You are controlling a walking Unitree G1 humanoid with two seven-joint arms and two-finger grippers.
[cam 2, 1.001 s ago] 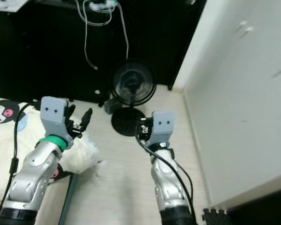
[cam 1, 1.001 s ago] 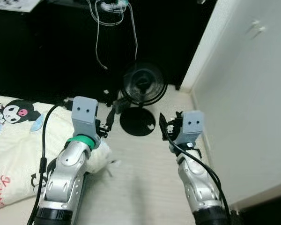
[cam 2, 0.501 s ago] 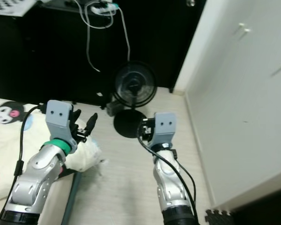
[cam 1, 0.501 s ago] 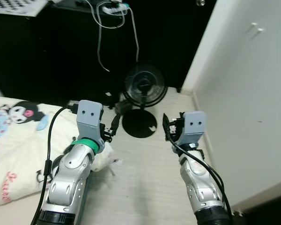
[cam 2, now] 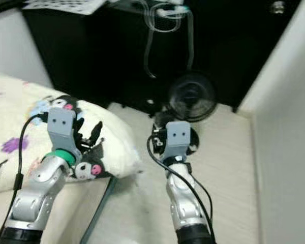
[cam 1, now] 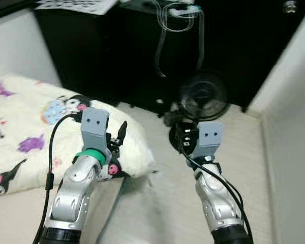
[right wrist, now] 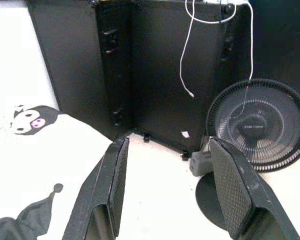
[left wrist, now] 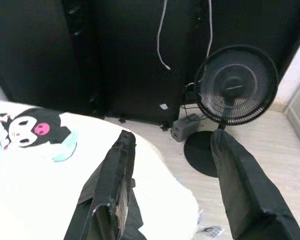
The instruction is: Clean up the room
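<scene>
Both grippers are raised in front of the body, fingers spread wide, nothing held. Left gripper [left wrist: 170, 175] is seen over the corner of one blanket [cam 1: 35, 127], cream with cartoon prints, which lies beneath and to its left. Right gripper [right wrist: 170, 185] hangs over bare floor [cam 1: 239, 152], just right of the blanket's edge.

Counts: two grippers; one blanket; one fan [left wrist: 237, 85]; one black cabinet [right wrist: 155, 65]; two white cables [right wrist: 187, 55] hung down the cabinet front; one small grey box [left wrist: 185, 129] at the fan's foot; one sheet of patterned paper [cam 1: 76, 5] on the cabinet top.

Fan is noted ahead of both grippers, slightly to the right, on a round black base, backed against the cabinet. Cabinet is seen straight ahead, spanning the width beyond both grippers.

Open room: pale floor between the right gripper and the white wall [cam 1: 295, 132] further right, running forward to the fan base. Blanket edge drops to the floor between the two arms.

Hard to make out: cabinet interior and upper right corner are lost in black. Blanket is cut off at the frame's left side. Head views are slightly blurred. A small white scrap [left wrist: 210, 231] near the blanket corner cannot be identified.
</scene>
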